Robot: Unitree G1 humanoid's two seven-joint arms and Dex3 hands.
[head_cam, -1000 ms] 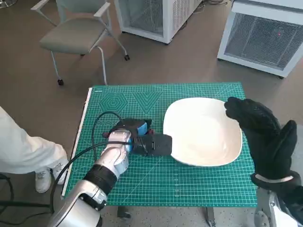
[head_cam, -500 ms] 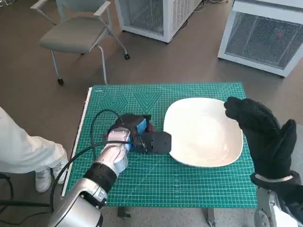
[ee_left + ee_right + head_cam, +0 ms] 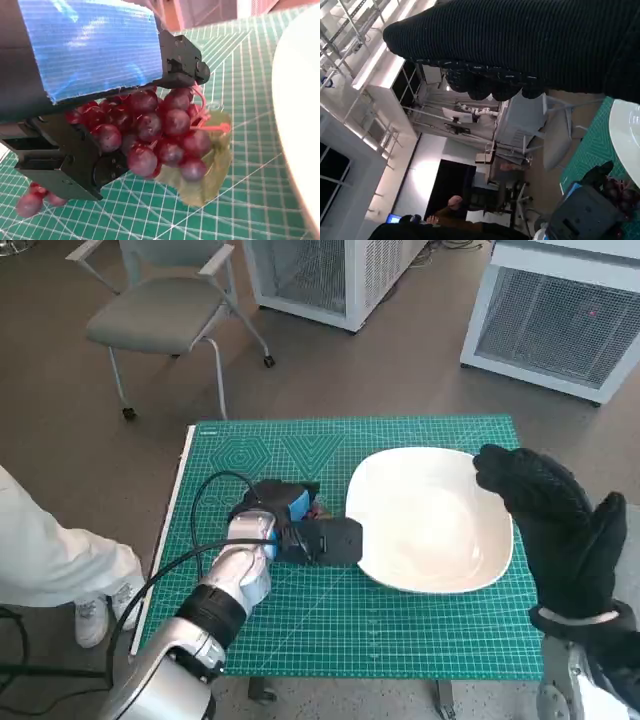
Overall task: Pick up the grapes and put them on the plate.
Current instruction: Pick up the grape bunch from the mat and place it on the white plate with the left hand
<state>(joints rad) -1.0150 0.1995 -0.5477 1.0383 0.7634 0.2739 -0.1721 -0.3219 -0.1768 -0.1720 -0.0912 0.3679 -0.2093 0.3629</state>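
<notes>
A bunch of dark red grapes (image 3: 155, 130) with a green leaf (image 3: 207, 170) sits under my left hand (image 3: 90, 55), whose black fingers (image 3: 65, 165) grip it just over the green mat. In the head view that hand (image 3: 295, 525) is beside the white plate (image 3: 430, 515), and only a bit of red grape (image 3: 316, 508) shows. Two loose grapes (image 3: 30, 202) lie behind the fingers. The plate's rim (image 3: 300, 125) is close to the bunch. My right hand (image 3: 555, 530), gloved, is raised over the plate's right edge, fingers apart and holding nothing.
A green cutting mat (image 3: 300, 630) covers the small table. A black cable (image 3: 205, 500) loops from my left wrist. A person in white (image 3: 50, 560) stands at the left. A grey chair (image 3: 160, 310) and white cabinets (image 3: 560, 320) stand beyond the table.
My left hand has closed on the grapes, staying about as far from the plate. The right hand has stayed where it was.
</notes>
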